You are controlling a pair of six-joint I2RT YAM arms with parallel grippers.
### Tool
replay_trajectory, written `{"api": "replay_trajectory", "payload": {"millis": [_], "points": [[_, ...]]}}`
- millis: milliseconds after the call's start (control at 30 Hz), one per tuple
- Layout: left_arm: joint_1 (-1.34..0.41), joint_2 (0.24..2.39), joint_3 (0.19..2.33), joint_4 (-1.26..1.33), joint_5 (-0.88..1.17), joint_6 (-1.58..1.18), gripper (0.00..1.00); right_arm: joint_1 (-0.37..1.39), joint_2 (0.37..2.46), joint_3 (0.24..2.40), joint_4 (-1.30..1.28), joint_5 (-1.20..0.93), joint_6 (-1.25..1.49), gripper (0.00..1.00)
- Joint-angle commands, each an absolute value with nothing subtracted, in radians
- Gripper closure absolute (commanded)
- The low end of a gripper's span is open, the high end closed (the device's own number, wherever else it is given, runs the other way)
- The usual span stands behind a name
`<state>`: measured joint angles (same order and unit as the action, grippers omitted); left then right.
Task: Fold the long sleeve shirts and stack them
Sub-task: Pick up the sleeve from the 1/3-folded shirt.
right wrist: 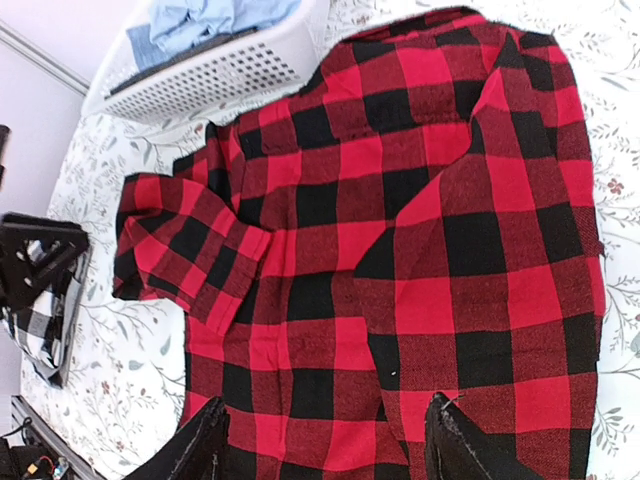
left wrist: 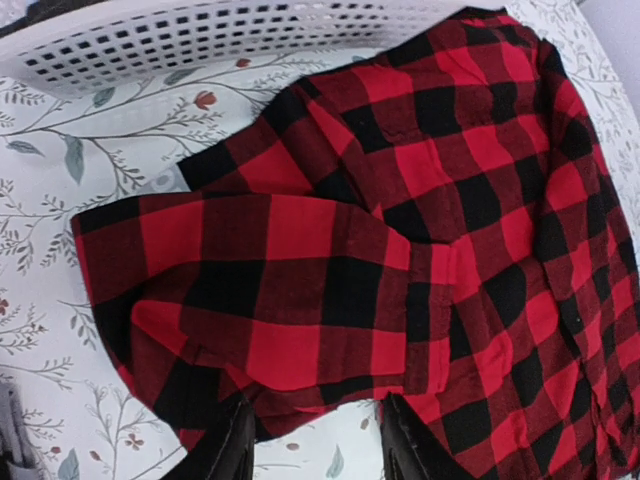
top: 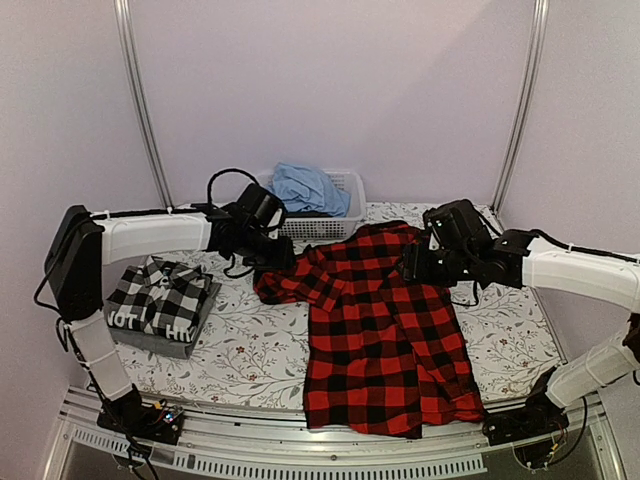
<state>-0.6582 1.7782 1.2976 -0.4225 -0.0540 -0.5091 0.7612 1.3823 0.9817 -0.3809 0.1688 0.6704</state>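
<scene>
Closest to the lens in the left wrist view, the left hand (left wrist: 318,420) hangs with its two fingers apart. Only flowered cloth shows in the gap, so it is released and grasping nothing. It sits just off the edge of the doubled-over sleeve (left wrist: 250,290), probably so it can pinch that fold and carry it further across the body.

The right hand (right wrist: 328,425) is also spread wide and empty, poised over the right side of the red-and-black flannel (top: 385,330), which looks placed for a matching fold.

In the top view the flannel lies flat at centre right of the frame, collar toward the white basket (top: 348,212) at the upper centre. Its hem reaches the near edge of the surface (top: 260,350) at the lower centre. One sleeve is bunched out to the left, so I judge the folding under way, not finished.

At the left of the frame, the black-and-white check shirt (top: 160,295) sits folded on the dark grey lettered shirt (top: 150,338), the stack this one should join. Blue cloth (top: 305,185) fills the basket.
</scene>
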Motion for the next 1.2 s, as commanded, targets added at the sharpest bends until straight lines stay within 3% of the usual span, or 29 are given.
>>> {"api": "replay_trajectory", "payload": {"millis": [0, 633, 933, 1167], "points": [[-0.731, 1.868, 1.378, -0.463, -0.063, -0.515, 0.57, 0.765, 1.298, 0.957, -0.314, 0.242, 0.676, 0.34], [-0.873, 2.205, 1.629, -0.532, -0.045, -0.476, 0.57, 0.766, 1.32, 1.039, -0.342, 0.227, 0.588, 0.32], [-0.885, 2.245, 1.637, -0.557, -0.082, -0.465, 0.56, 0.765, 1.364, 1.045, -0.346, 0.2, 0.595, 0.31], [-0.884, 2.238, 1.634, -0.557, -0.111, -0.444, 0.82, 0.766, 1.383, 1.057, -0.348, 0.193, 0.595, 0.31]]}}
